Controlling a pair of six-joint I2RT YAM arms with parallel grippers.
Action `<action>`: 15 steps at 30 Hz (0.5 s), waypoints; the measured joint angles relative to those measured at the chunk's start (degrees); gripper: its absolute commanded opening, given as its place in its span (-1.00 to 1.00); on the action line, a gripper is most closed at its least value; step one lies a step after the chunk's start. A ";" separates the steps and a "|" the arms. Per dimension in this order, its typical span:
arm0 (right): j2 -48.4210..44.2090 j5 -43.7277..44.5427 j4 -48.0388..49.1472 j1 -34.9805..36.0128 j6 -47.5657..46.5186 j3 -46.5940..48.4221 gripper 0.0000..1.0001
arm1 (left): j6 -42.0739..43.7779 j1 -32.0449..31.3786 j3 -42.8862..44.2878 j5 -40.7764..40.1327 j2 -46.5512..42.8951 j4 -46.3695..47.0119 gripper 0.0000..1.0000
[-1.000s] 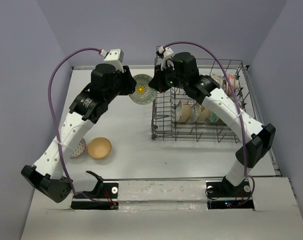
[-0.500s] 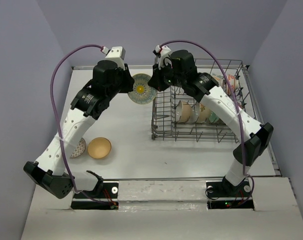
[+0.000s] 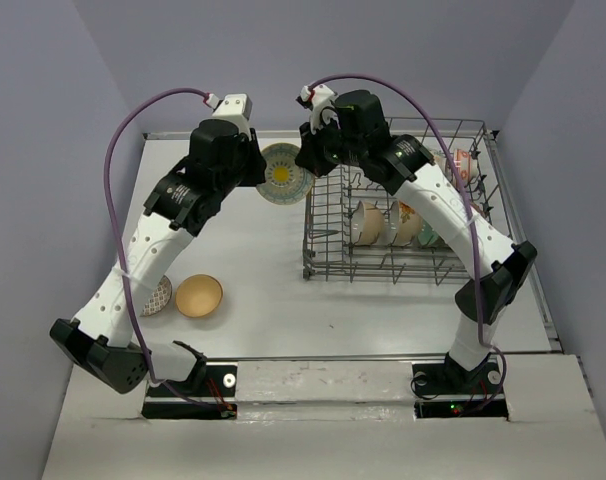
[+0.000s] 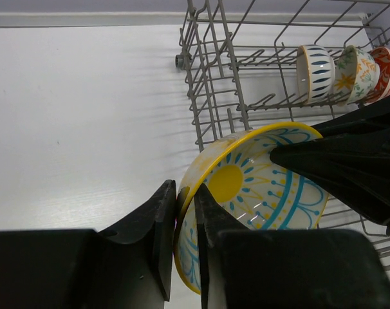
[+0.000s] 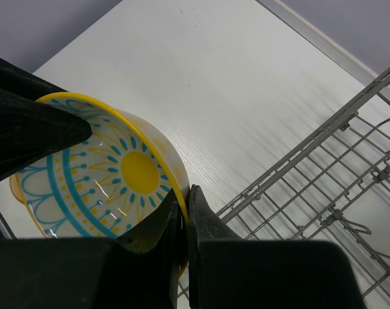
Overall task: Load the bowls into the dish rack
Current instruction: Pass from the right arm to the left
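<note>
Top external view: yellow-centred bowl [image 3: 281, 177] is in the air between the two arms, just beside the far left corner of the dish rack [image 3: 383, 272], above the bench [image 3: 253, 250].

- Left tool [image 4: 184, 199]: still closing on the bowl's rim, one finger inside, one outside.
- Right tool [image 5: 185, 203]: pinched on the rim, at the opposite side. Bowl tipped on edge, its inside facing both wrist cameras.
- Step in hand, my reading: a hand-over in mid-air. The rack lies on the right arm's side, but the left arm probably carries on from here.
- Next move calls for one tool to let go cleanly while the other keeps its pinch. A thin-rim grip on a tilted bowl could swing or slip when the second support goes.
- Then lift over the rack's tall wire wall and lower the bowl on edge between tines.

Edges and room:
- Rack's corner wires are near the bowl's lower side in the left wrist view, apart from it.
- Racked bowls [image 3: 368, 222] stand in the middle and far right. Tine rows at the left end look free.
- Tan bowl [image 3: 199, 296] and a patterned bowl [image 3: 159, 296], partly under the left arm, wait on the bench, well apart from the rack.
</note>
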 measured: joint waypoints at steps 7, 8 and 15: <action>0.87 0.63 -2.27 0.00 -3.32 2.36 -0.98 | 0.55 -0.07 0.37 1.05 0.61 -0.55 -0.59; 1.09 0.57 -2.47 0.00 -3.67 2.80 -0.97 | 0.61 -0.04 0.37 1.05 0.61 -0.55 -0.60; 2.54 -0.13 -3.76 0.00 -5.73 5.42 -0.98 | 1.25 0.00 0.37 0.92 0.59 -0.66 -1.00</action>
